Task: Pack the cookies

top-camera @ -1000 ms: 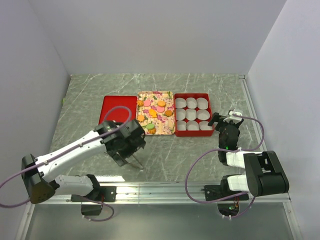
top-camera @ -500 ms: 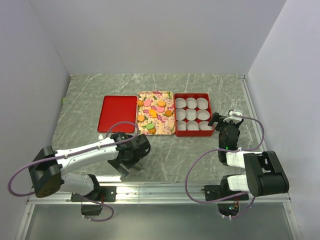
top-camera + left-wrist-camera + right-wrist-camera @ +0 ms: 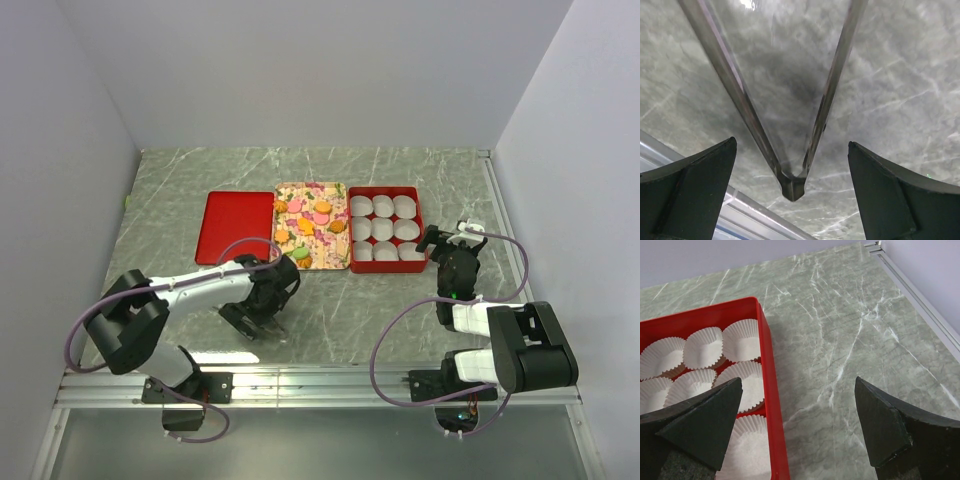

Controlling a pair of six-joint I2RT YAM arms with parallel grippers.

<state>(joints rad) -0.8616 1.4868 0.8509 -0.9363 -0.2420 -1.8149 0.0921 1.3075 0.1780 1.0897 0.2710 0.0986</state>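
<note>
The cookies [image 3: 321, 209], small orange, pink and green rounds, lie on a floral cream tray [image 3: 336, 258] mid-table. To its right stands the red box [image 3: 386, 268] with white paper cups [image 3: 704, 347] in its compartments. My left gripper [image 3: 262, 310] is low over the table, near the front edge, and open. Metal tongs [image 3: 735, 85] lie flat beneath it, their joined end [image 3: 792, 187] between its black fingers [image 3: 695, 185], untouched. My right gripper [image 3: 450, 240] sits open just right of the box, its fingers [image 3: 890, 425] astride the box's right wall [image 3: 771, 385] and bare table.
A flat red lid [image 3: 237, 226] lies left of the floral tray. A metal rail [image 3: 320, 378] runs along the near table edge, close to my left gripper. White walls enclose the table at the back and both sides.
My left arm has folded down and drawn back toward the near edge, bringing its gripper low over the tongs. The right arm has not moved.
</note>
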